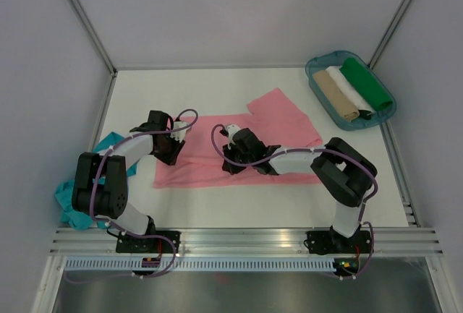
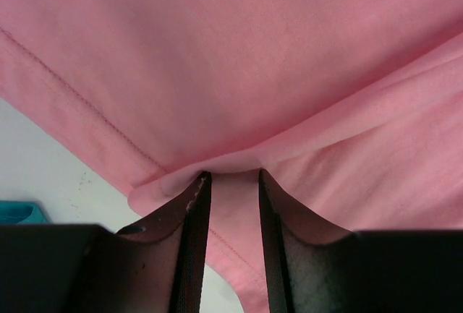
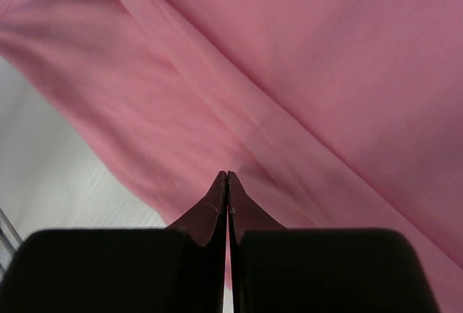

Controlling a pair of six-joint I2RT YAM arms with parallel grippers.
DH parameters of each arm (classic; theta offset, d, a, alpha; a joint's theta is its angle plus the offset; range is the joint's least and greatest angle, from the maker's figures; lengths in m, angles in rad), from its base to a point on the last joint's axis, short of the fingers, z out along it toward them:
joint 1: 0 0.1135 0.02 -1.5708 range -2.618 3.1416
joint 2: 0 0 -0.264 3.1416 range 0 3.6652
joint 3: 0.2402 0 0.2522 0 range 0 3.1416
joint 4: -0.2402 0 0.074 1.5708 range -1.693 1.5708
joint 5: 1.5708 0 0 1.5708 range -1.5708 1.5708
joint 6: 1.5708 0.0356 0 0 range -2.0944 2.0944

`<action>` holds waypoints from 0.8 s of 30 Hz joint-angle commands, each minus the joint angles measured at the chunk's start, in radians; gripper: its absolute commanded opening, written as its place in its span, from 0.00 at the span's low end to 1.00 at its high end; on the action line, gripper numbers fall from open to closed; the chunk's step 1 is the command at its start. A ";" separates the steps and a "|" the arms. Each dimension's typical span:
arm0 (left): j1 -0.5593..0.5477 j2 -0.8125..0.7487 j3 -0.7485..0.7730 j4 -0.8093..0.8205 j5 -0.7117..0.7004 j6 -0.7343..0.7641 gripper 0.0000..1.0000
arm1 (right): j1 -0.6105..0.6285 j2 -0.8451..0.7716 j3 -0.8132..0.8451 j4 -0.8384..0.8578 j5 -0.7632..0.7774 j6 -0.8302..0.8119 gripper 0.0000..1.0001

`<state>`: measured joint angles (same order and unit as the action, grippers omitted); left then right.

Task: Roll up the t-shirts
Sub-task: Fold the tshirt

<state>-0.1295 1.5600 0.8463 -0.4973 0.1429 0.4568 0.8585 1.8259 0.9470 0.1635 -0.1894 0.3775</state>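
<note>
The salmon pink t-shirt lies spread flat across the middle of the table, one sleeve pointing to the back. My left gripper sits low at its left edge. In the left wrist view this gripper is open, its fingers a little apart, with a fold of pink fabric at the tips and cloth between them. My right gripper is on the shirt's middle. In the right wrist view it is shut, over the pink fabric. The teal blue t-shirt lies bunched at the table's left edge.
A teal plastic tray stands at the back right with beige, white and green rolled cloths in it. White walls close in the table on three sides. A metal rail runs along the near edge.
</note>
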 commanded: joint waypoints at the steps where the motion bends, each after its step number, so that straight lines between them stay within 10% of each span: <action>1: 0.002 -0.003 0.013 0.042 0.012 -0.032 0.38 | 0.004 0.030 0.059 0.005 0.079 -0.022 0.00; 24: 0.002 -0.029 0.023 0.066 -0.016 -0.027 0.47 | -0.041 0.066 0.200 -0.150 0.249 -0.100 0.00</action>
<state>-0.1295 1.5589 0.8459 -0.4610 0.1326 0.4568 0.8257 1.9179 1.1194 0.0372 0.0296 0.3138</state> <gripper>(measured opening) 0.455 0.003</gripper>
